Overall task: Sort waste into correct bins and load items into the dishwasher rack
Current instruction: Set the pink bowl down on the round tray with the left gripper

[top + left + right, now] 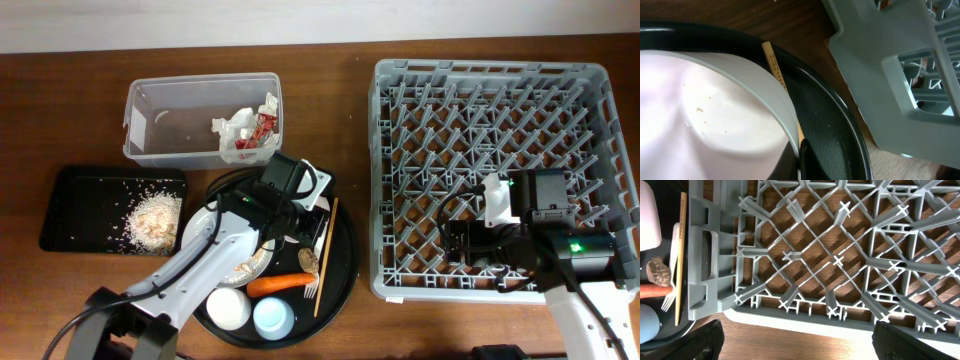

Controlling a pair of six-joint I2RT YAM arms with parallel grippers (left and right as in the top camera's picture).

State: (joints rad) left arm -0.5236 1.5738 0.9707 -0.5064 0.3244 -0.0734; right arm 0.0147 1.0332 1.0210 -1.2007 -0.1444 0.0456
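My left gripper (291, 216) (799, 151) is shut on the rim of the pink bowl (715, 115), over the round black tray (341, 268). The arm hides most of the bowl from above. Also on that tray lie the pale grey plate (203, 222) with rice scraps, the chopsticks (327, 250) (775, 62), white fork (312, 286), orange carrot (280, 284), brown lump (308, 260), white cup (229, 307) and light blue cup (272, 318). My right gripper (462, 242) (807, 342) hangs open and empty over the front left corner of the dishwasher rack (490, 62) (805, 255).
The clear tub (200, 88) at the back left holds crumpled tissues (232, 128) and a red wrapper (264, 125). To the left, the shallow black tray (75, 190) holds a heap of rice (155, 218). The rack's corner (890, 75) stands close beside the round tray.
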